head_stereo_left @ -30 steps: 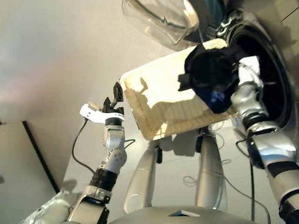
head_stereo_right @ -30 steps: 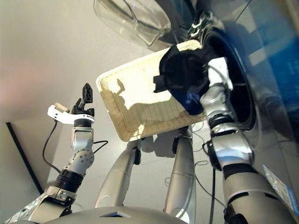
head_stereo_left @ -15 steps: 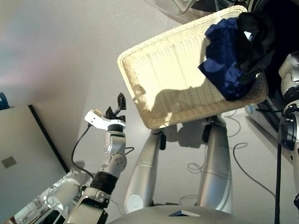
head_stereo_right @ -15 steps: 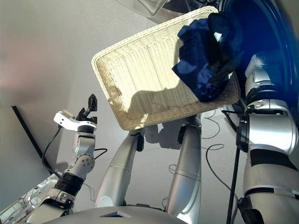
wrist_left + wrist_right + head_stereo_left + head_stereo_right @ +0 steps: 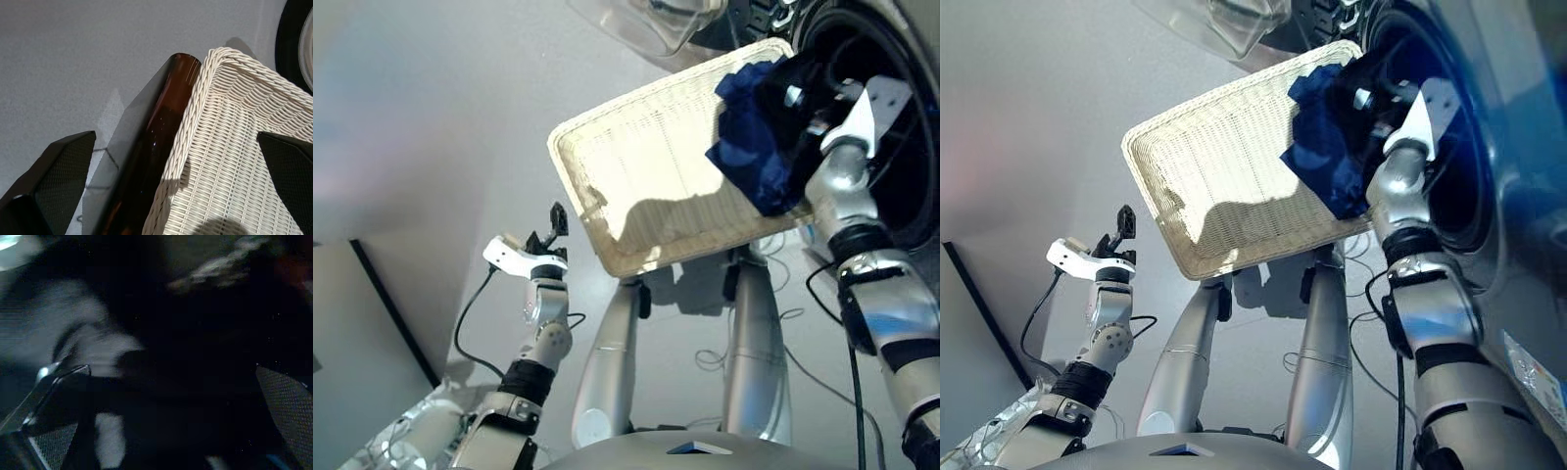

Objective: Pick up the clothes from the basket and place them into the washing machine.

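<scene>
The cream woven basket (image 5: 636, 166) fills the middle of the head views. A navy garment (image 5: 749, 147) is bunched at its right end. Just beyond it, at the mouth of the washing machine (image 5: 1518, 147) drum, hangs a black garment (image 5: 1361, 83). My right gripper (image 5: 800, 93) is raised into that black cloth. In the right wrist view its fingers (image 5: 288, 401) stand wide apart with dark cloth (image 5: 195, 357) between them. My left gripper (image 5: 553, 223) is open and empty, low and left of the basket; the left wrist view shows the basket's corner (image 5: 230, 122) between its fingers (image 5: 63, 166).
The machine's clear glass door (image 5: 646, 20) hangs open above the basket's far edge. A dark brown bar (image 5: 156, 142) runs along the basket's outer side near my left gripper. Cables (image 5: 803, 323) lie on the grey floor, and a dark panel (image 5: 352, 343) stands at the left.
The head camera has shifted. My right arm has come back into view with its gripper and the black garment at the drum mouth. The left arm has hardly moved.
</scene>
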Controlling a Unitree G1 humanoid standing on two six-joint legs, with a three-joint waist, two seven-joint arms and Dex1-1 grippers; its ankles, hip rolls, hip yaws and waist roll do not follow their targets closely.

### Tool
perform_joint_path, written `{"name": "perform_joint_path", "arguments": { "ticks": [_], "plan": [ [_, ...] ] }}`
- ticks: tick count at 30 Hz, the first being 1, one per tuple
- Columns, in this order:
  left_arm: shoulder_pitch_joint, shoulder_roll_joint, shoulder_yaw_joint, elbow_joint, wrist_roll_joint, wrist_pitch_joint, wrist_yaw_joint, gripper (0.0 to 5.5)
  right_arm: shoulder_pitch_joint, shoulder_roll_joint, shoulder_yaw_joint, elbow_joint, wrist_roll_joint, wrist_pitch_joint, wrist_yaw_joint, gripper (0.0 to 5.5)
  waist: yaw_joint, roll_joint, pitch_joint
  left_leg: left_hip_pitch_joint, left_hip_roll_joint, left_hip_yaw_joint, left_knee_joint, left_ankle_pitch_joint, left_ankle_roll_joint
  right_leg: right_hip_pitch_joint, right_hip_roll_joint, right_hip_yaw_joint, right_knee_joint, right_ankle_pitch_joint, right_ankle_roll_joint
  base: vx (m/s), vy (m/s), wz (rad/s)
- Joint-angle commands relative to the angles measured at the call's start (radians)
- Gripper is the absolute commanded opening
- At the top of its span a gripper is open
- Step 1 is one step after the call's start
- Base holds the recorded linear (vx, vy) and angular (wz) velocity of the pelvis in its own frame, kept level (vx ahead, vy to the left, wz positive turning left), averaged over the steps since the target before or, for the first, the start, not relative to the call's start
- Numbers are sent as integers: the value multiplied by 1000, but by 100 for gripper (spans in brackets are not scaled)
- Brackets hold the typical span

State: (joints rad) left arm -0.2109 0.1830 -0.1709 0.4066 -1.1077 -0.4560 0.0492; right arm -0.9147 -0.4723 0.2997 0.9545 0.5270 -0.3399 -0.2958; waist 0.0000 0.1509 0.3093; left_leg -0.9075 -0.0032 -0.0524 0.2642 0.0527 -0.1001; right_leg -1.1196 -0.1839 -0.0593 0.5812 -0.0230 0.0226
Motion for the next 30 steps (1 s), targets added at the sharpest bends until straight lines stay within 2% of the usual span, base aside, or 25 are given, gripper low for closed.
{"name": "perform_joint_path", "arguments": {
  "ticks": [1, 4, 10, 18, 23, 26, 27, 28, 30],
  "plan": [
    [-37, 25, 57, 28, 3, -31, -20, 550, -16, 19, 58, -54, 20, -55, 76, 550, 12, -26, -24, 52, -5, 8, -26, -15, 38, 24, 10, -8, -166, 186, 79, 0, 0, 0],
    [-54, 20, 55, 42, 7, -29, -22, 550, -27, 43, 82, 2, 20, -30, 99, 550, 24, -26, -29, 66, -4, 2, -59, -3, 34, 26, 11, -11, -178, 186, 81, 0, 0, 0],
    [-41, 16, 38, 60, 20, 5, -44, 550, -29, 94, 153, 185, -98, 53, 146, 550, 56, -23, -44, 75, -4, -8, -87, 2, 37, 13, 14, -15, -168, 177, 81, 0, 0, 0],
    [-52, 11, 8, 63, 41, 18, -50, 550, -6, 134, 114, 319, -162, 94, 131, 550, 74, -13, -47, 67, -7, -14, -100, 3, 40, -22, 14, -12, -147, 165, 85, 0, 0, 0],
    [-51, 18, 2, 58, 56, 12, -30, 550, -68, 91, 73, 374, -191, 114, 65, 550, 81, 1, -29, 21, -13, -16, -73, -4, 45, -78, 15, -3, -98, 155, 86, 0, 0, 0],
    [-47, 21, -7, 32, 57, 7, -11, 550, -130, 56, 26, 415, -162, 125, 15, 550, 85, 14, -9, -27, -18, -19, -7, -13, 52, -126, 16, 4, -31, 147, 85, -18, 12, 125],
    [-45, 20, -11, 25, 58, 9, -5, 550, -140, 48, 19, 413, -159, 122, 4, 550, 85, 16, -2, -44, -21, -17, 20, -18, 53, -140, 16, 8, -10, 147, 85, 78, 5, 155],
    [-40, 20, -13, 24, 62, 7, 0, 550, -143, 43, 8, 407, -149, 117, -8, 550, 87, 21, 1, -37, -20, -21, 38, -47, 52, -142, 19, 11, 26, 114, 95, 87, -5, 123],
    [-34, 26, -13, 13, 72, 8, 4, 550, -152, 32, 4, 393, -138, 114, -11, 550, 83, 21, 11, -51, -22, -19, 67, -50, 50, -148, 15, 15, 44, 118, 96, 46, -9, 49]
  ]
}}
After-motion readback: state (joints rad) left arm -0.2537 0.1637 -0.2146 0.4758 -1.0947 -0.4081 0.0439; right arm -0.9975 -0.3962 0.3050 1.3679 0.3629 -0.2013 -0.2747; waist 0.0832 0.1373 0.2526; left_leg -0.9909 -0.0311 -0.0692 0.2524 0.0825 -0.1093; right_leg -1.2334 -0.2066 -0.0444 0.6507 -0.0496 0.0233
